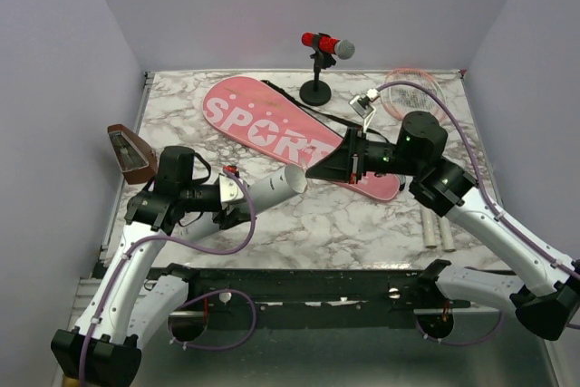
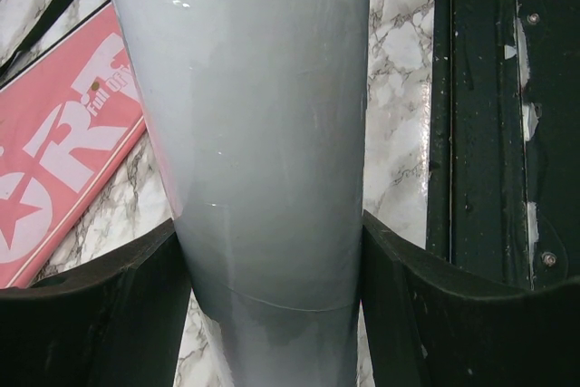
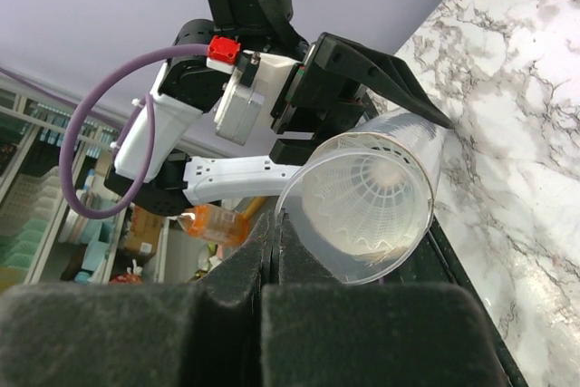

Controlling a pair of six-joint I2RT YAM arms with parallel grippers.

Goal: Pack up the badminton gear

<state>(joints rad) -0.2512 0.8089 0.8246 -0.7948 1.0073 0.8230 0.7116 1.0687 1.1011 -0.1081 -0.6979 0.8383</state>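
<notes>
Foremost in the right wrist view, the right gripper (image 3: 272, 224) shows its two black fingers pressed flat together, with the edge of the tube's clear lid between them. We see their tips just beside the rim of the open mouth of the white tube (image 3: 367, 192); whether they touch it we cannot tell. Inside the tube a white latticed shuttlecock skirt (image 3: 362, 188) is visible.

From above, the tube lies nearly level, raised over the marble table (image 1: 344, 215), its mouth facing right. We note that the left gripper (image 1: 240, 193) is clamped around the tube's middle. In the left wrist view one dark finger (image 2: 100, 314) bears on each side of the tube.

Behind both grippers the pink bag (image 1: 263, 120), lettered "SPORT", lies flat and diagonal on the table. Its black strap (image 1: 308, 111) trails along the far edge, and the right arm reaches over its near right end.

At the far right corner we see the rackets (image 1: 412, 97) with their pink heads overlapping. Two white handles (image 1: 437, 233) show beside the right forearm.

A red microphone (image 1: 321, 42) stands upright beyond the bag, and a brown wedge-shaped box (image 1: 127, 151) sits at the table's left edge.
</notes>
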